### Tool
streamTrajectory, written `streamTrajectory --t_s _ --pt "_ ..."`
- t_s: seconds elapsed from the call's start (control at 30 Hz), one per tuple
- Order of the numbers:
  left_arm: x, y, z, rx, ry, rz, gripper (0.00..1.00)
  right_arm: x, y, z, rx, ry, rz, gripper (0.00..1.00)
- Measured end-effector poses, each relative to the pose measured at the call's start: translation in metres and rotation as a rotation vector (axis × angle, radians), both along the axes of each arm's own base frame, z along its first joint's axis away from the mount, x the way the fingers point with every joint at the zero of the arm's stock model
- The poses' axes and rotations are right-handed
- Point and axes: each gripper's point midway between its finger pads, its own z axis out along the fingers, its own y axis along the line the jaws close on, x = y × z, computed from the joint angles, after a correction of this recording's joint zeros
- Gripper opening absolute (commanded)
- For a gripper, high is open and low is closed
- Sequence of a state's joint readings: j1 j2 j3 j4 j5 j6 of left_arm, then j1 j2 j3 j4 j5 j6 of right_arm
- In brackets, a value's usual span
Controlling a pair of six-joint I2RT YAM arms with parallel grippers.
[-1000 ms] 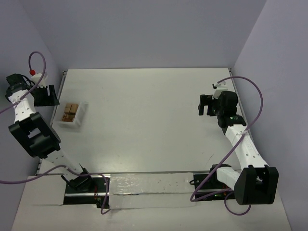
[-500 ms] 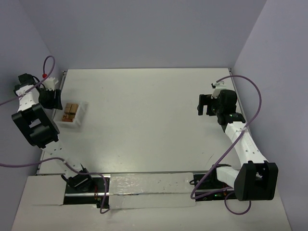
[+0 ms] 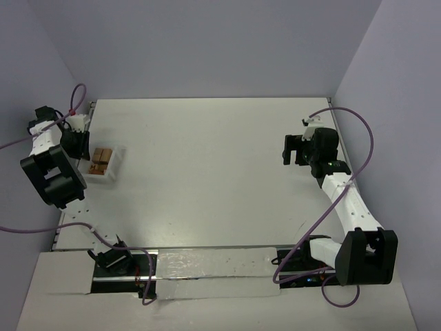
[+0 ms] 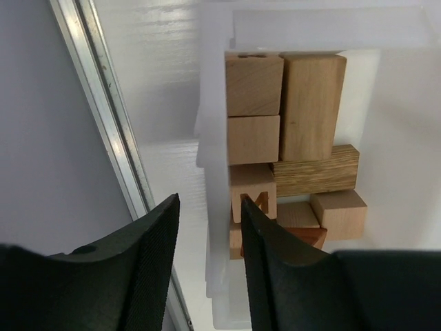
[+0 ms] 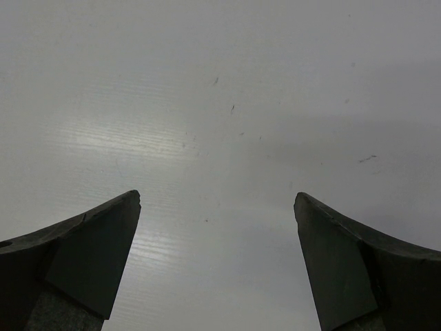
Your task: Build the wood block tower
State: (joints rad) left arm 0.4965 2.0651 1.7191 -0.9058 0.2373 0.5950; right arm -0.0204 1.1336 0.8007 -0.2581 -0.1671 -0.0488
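The left gripper (image 4: 209,203), jaws slightly apart astride the tray wall (image 4: 212,103), should pinch it squarely; the right gripper (image 5: 217,198) gapes wide, empty.

In the left wrist view I lose the lowest wood blocks (image 4: 303,236) behind a finger (image 4: 272,276) of the left gripper (image 4: 209,203) at lower centre. The clear tray (image 4: 400,138) runs off the right edge. From above, the blocks are too small to count.
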Motion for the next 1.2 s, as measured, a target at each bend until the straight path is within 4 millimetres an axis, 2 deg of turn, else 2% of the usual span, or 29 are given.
streamTrajectory --t_s 0.2,0.53,0.63,0.87,0.97,1.07,1.2 --pt "0.003 -0.005 -0.001 0.015 0.006 -0.026 0.33 0.000 0.000 -0.003 0.000 0.010 0.000 1.00" --pt "0.000 -0.003 -0.009 0.024 0.028 -0.026 0.32 0.001 0.000 -0.002 -0.001 0.009 -0.001 1.00" --pt "0.000 -0.004 -0.011 0.023 0.032 -0.027 0.28 0.001 0.000 -0.002 -0.001 0.009 -0.001 1.00" --pt "0.000 -0.004 -0.016 0.022 0.045 -0.029 0.25 0.001 0.000 -0.002 -0.001 0.008 -0.001 1.00" --pt "-0.001 -0.004 -0.018 0.024 0.047 -0.028 0.20 0.001 0.000 -0.002 -0.001 0.007 -0.001 1.00" --pt "-0.001 -0.005 -0.019 0.021 0.046 -0.027 0.01 0.001 0.000 -0.001 -0.001 0.007 -0.001 1.00" --pt "-0.001 -0.006 -0.019 0.014 0.046 -0.026 0.00 0.001 0.000 -0.001 -0.001 0.007 -0.001 1.00"
